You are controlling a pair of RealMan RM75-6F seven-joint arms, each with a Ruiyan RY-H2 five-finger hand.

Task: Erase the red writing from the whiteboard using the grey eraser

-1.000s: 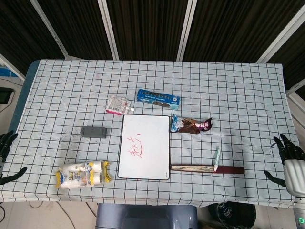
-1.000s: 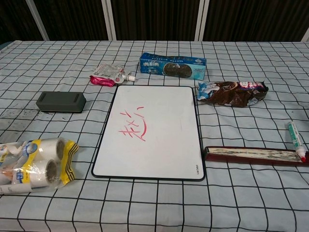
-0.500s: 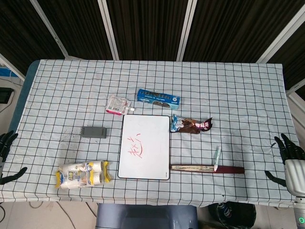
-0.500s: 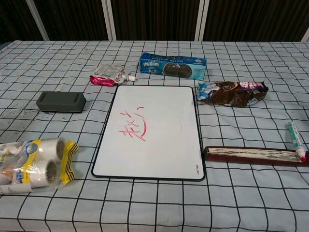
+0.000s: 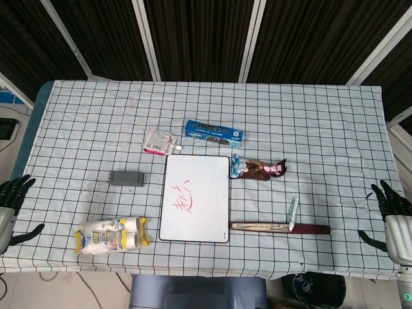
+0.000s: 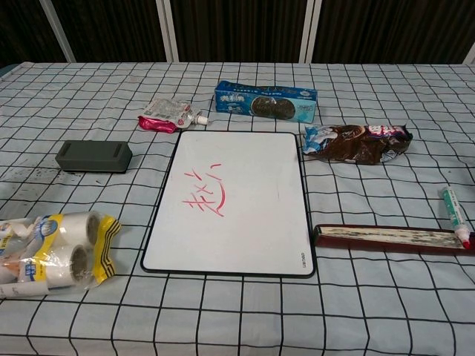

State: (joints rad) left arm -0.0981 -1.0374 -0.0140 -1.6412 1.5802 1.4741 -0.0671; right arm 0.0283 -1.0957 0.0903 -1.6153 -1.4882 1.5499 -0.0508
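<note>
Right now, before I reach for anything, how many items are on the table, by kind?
Whiteboard: 1
Grey eraser: 1
Marker: 1
Long dark red flat piece: 1
Snack packs, namely blue cookie box, brown wrapper, pink pouch: 3
Yellow-wrapped roll pack: 1
Total: 8

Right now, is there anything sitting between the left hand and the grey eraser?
Nothing visible. The left hand hangs open at the table's left edge, and only bare checked cloth lies between it and the grey eraser. The pack of tape rolls sits nearer the front, off that line. The whiteboard lies just right of the eraser.
</note>
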